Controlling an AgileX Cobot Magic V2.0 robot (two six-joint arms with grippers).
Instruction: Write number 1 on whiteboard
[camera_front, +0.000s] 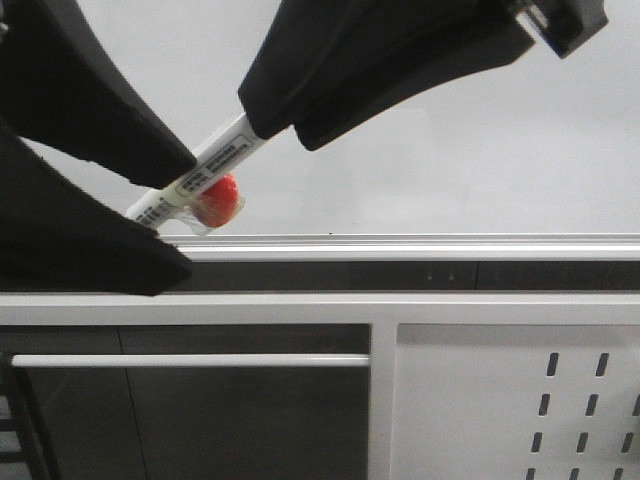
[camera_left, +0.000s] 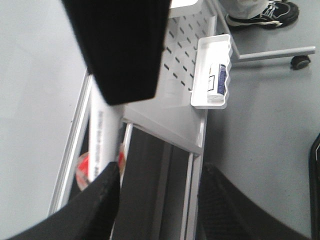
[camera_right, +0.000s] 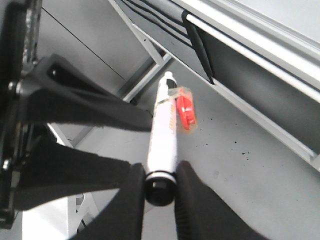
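One white cylindrical marker pen (camera_right: 163, 131) with a red clear-plastic piece (camera_right: 185, 112) taped beside its tip lies slanted over the one glossy white-grey whiteboard (camera_front: 450, 150), near its silver aluminium front edge rail (camera_front: 420, 246). The right gripper (camera_right: 160, 187) reaches down, its two black fingers pinched on the pen's rear end. The left gripper (camera_left: 157, 192), spread and holding nothing, straddles the pen's tip at the rail; no written stroke can be made out on the board.

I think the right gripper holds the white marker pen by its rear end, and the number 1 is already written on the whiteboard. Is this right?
Not quite. The right gripper does hold the marker pen by its rear end, but no number 1 is on the whiteboard yet. The front view shows a bare board, and the right wrist view shows only tiny specks.
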